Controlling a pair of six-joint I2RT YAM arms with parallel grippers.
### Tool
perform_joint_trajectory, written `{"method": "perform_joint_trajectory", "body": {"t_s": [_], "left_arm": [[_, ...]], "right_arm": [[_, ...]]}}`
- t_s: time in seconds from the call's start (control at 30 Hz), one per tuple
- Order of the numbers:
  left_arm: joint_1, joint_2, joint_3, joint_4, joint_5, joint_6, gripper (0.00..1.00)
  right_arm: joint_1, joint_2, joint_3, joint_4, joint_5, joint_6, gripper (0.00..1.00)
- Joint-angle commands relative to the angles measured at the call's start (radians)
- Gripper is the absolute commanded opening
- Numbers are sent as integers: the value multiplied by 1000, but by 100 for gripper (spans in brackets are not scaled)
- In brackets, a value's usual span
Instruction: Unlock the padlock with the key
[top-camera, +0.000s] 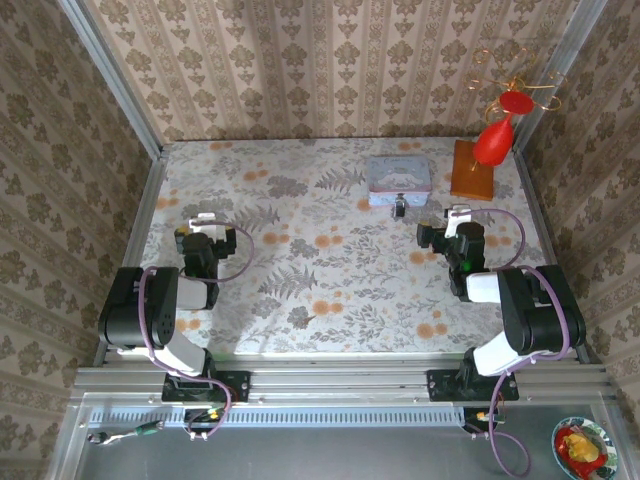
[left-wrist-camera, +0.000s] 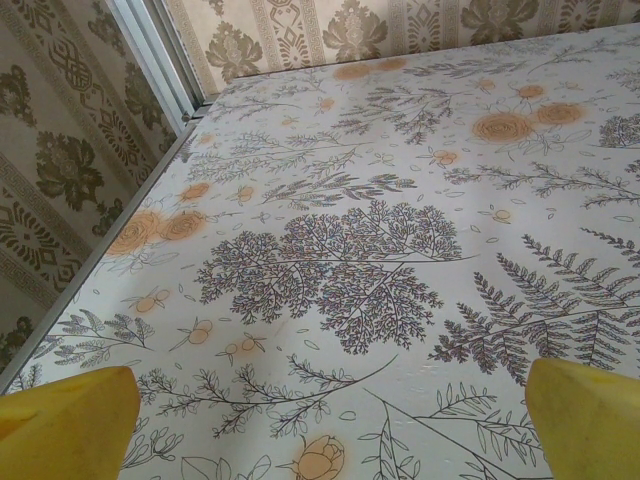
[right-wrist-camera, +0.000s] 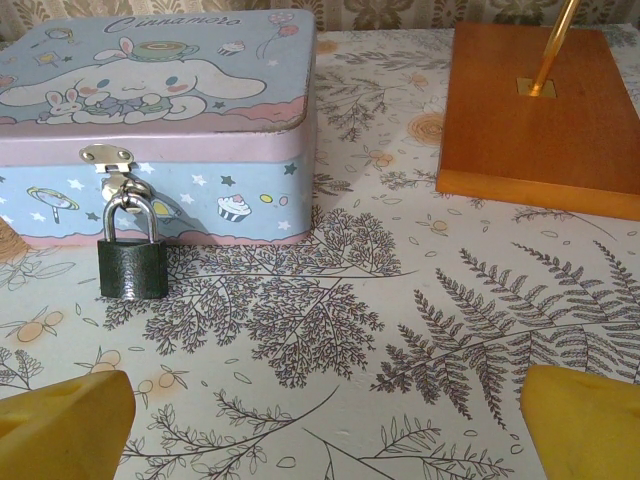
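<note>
The padlock (right-wrist-camera: 133, 268) is a small dark block with a silvery shackle. It hangs from the hasp of a pale blue cartoon tin (right-wrist-camera: 160, 110) and rests on the floral tabletop. From above, the padlock (top-camera: 399, 207) sits at the tin's (top-camera: 400, 176) near side. My right gripper (right-wrist-camera: 325, 410) is open, its yellow fingertips (right-wrist-camera: 60, 425) wide apart, and it stands short of the padlock and to its right. My left gripper (left-wrist-camera: 328, 410) is open over bare tabletop at the left (top-camera: 205, 222), far from the tin. I cannot make out the key in these views.
A wooden base (right-wrist-camera: 540, 110) with a gold rod stands right of the tin and carries a red teardrop ornament (top-camera: 495, 140) on gold wire. Patterned walls close in the table on three sides. A metal rail (left-wrist-camera: 150, 40) runs along the left edge.
</note>
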Motion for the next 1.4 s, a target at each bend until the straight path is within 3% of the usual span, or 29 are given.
{"method": "perform_joint_trajectory", "body": {"t_s": [0.0,0.17,0.3,0.4,0.47,0.6,0.67,0.8,0.9,1.0,1.13,1.27,1.37], "left_arm": [[4,-2,24,-20,-9,6,100],[-16,2,3,28,-31,25,100],[-53,-24,-99,220,-63,67,100],[-194,-127,-134,236,-203,213,100],[-295,-226,-113,151,-246,305,100],[-366,-449,-26,-173,-234,260,100],[-401,-555,67,-441,-230,165,100],[-410,-667,209,-802,-266,-89,100],[-411,-714,258,-967,-264,-218,100],[-410,-763,256,-1030,-236,-292,100],[-399,-844,246,-1133,-210,-434,100],[-347,-938,181,-1143,-100,-493,100],[-277,-1031,145,-1121,42,-494,100]], "right_arm": [[1,-5,18,3,-4,-5,100],[3,-10,13,10,-16,-11,100],[10,-32,-25,57,-59,-38,100],[14,-53,-65,112,-86,-53,100],[17,-79,-81,118,-120,-72,100],[26,-169,-88,50,-137,-92,100],[36,-218,-83,-12,-133,-102,100],[66,-277,-67,-118,-195,-174,100],[124,-321,-72,-129,-175,-243,100],[178,-379,-45,-204,-157,-247,100],[207,-461,35,-359,-118,-75,100],[202,-567,132,-612,-92,148,100],[136,-637,202,-919,87,521,100]]}}
